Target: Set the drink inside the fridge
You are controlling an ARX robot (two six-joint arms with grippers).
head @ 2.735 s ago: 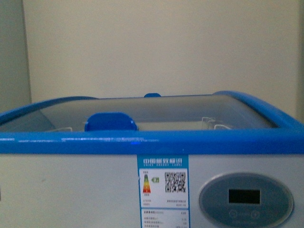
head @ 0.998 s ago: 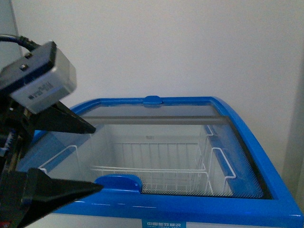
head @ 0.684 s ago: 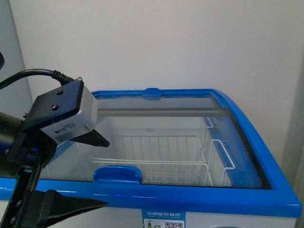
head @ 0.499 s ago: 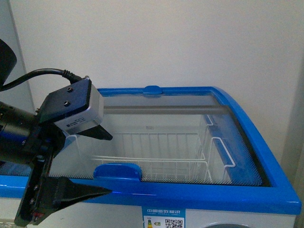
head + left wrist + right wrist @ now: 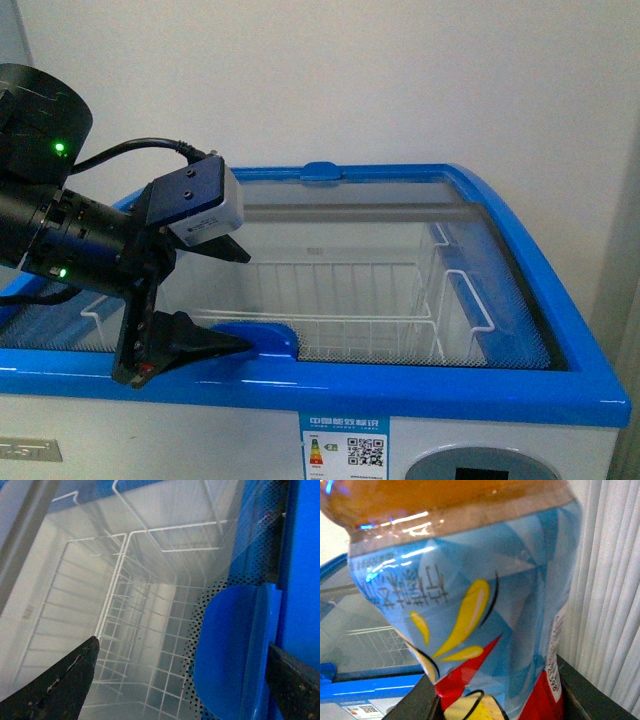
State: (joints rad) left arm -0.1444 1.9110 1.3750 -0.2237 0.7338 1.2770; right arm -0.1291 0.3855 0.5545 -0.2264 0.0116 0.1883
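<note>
While the drink (image 5: 470, 580) fills the right wrist view, amber liquid above a blue, yellow and red label, it sits between the two dark fingers (image 5: 415, 702) of the right gripper (image 5: 502, 702), which are clamped on its lower part. Cap is out of frame. The drink is outside the fridge (image 5: 365, 685), whose blue rim shows behind it; pale vertical slats (image 5: 605, 580) are on the other side. The drink and right arm are not in the front view.

In the front view the fridge (image 5: 400, 395) has its glass lid (image 5: 380, 215) over white wire baskets (image 5: 340, 300), seen through the glass. The blue lid handle (image 5: 262, 338) is at the near rim. The left gripper (image 5: 240, 300) is spread wide, holding nothing, with its lower finger (image 5: 200, 345) just beside the handle and its upper finger above the glass. The left wrist view shows the handle (image 5: 230, 650) between the two black fingers (image 5: 65, 680); contact cannot be told. The energy label (image 5: 345, 450) and grey control panel (image 5: 490, 467) are on the front face.
</note>
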